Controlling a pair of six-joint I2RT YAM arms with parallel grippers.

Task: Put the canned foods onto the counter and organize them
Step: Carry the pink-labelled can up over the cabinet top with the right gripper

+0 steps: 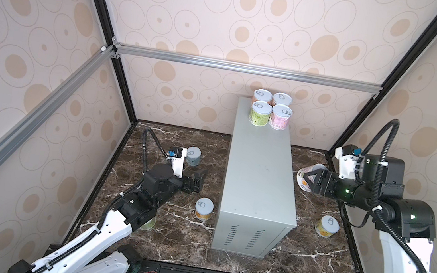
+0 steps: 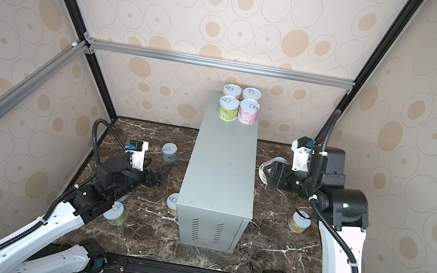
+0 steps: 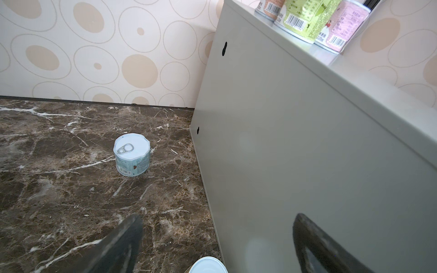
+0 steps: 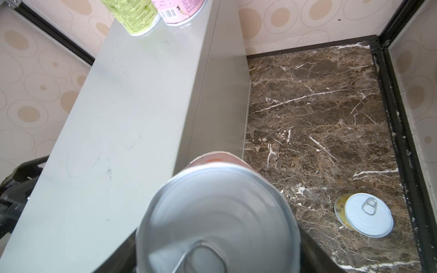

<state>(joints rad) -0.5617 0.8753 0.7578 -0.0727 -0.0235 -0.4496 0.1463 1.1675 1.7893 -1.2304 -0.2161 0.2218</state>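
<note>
Grip of right gripper [image 1: 309, 177] on a tilted can [image 1: 303, 183], lid facing the wrist camera, just right of counter [image 1: 258, 180] at mid-frame in both top views. Probably up and leftward next, then toward the upper end of the counter top, beside four cans [image 1: 271, 110] standing in a tight square. Across the counter, left gripper [image 1: 200, 177] empty, spread wide, between blue can [image 1: 193, 156] above and orange can [image 1: 203, 208] below; green can [image 2: 116, 213] half under the left arm, yellow can [image 1: 327, 226] at lower right, nearer the right arm.
</note>
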